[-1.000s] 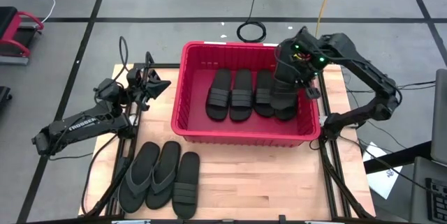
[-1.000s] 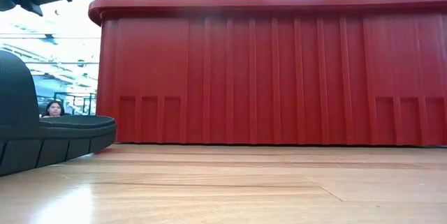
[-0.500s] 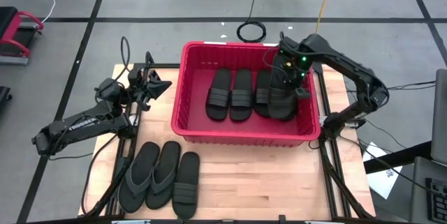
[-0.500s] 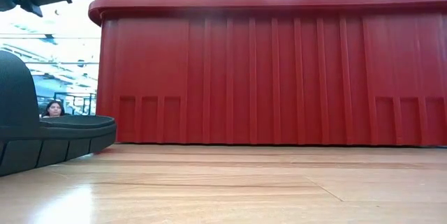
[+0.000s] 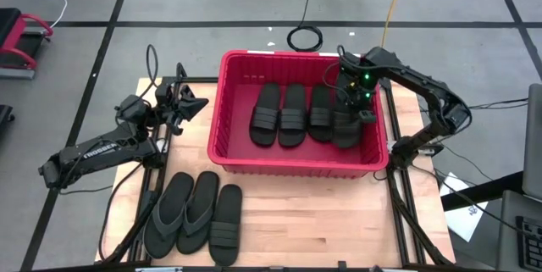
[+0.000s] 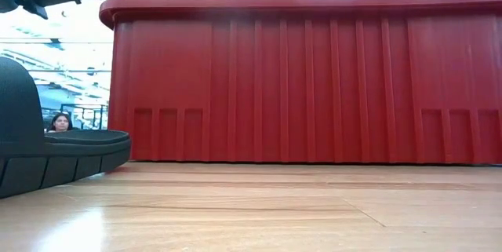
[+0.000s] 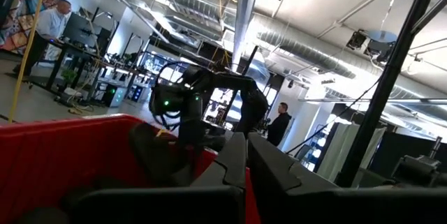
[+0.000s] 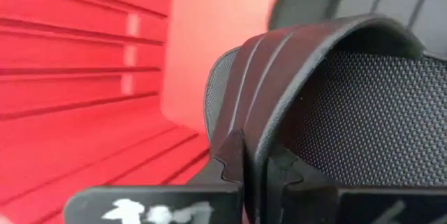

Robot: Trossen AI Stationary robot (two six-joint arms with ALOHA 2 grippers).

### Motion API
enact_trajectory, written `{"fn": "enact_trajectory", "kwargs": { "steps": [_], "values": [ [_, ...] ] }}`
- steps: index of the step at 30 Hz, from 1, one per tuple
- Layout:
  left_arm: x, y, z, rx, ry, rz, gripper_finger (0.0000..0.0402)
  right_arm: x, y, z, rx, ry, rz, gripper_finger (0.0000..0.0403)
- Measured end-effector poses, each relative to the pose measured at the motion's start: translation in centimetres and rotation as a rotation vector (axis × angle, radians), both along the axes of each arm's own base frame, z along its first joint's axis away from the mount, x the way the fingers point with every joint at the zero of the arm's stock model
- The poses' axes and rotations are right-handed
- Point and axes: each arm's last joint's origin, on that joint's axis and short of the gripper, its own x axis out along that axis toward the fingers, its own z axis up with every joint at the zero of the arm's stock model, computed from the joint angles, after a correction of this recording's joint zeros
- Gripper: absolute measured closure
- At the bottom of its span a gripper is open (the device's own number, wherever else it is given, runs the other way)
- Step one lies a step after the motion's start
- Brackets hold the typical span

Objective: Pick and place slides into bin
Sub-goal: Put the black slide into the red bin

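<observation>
Reaching down into the bin point(image 5: 298, 165) at its 3 o'clock end, the right gripper point(image 5: 349, 113) is pinching the ribbed strap of the rightmost slide point(image 5: 345, 127); the right wrist view is showing the two fingers drawn close together on the strap edge point(image 8: 293, 49), with the red ribbed wall right behind it. That slide is lying on or very near the bin floor, just beside three other slides point(image 5: 292, 114) lined up side by side toward 9 o'clock, so four appear to be inside the bin, the last one not yet let go. Outside the bin, at about 7 o'clock on the table point(image 5: 339, 213), three more slides point(image 5: 195, 213) are lying together, two with thong straps and one with a wide band; these are waiting to be moved, which puts the job a little past halfway as far as can be seen. The left gripper point(image 5: 179, 102) is hanging over the table at 9 o'clock of the bin, holding nothing, its fingers point(image 7: 234, 165) appearing pressed together in the left wrist view.
</observation>
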Motion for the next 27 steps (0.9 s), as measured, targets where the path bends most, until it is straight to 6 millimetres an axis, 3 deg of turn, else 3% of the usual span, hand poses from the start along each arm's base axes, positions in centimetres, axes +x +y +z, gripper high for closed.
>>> {"fn": "enact_trajectory", "kwargs": {
  "steps": [11, 27],
  "values": [
    [0.0, 0.0, 0.0, -0.007, -0.001, -0.002, 0.0383, -1.1, -0.8, -2.5, -0.031, 0.046, -0.036, 0.0396],
    [0.0, 0.0, 0.0, -0.022, -0.002, -0.018, 0.0395, -0.8, -2.0, -2.9, -0.253, 0.140, -0.088, 0.0295]
  ]
}}
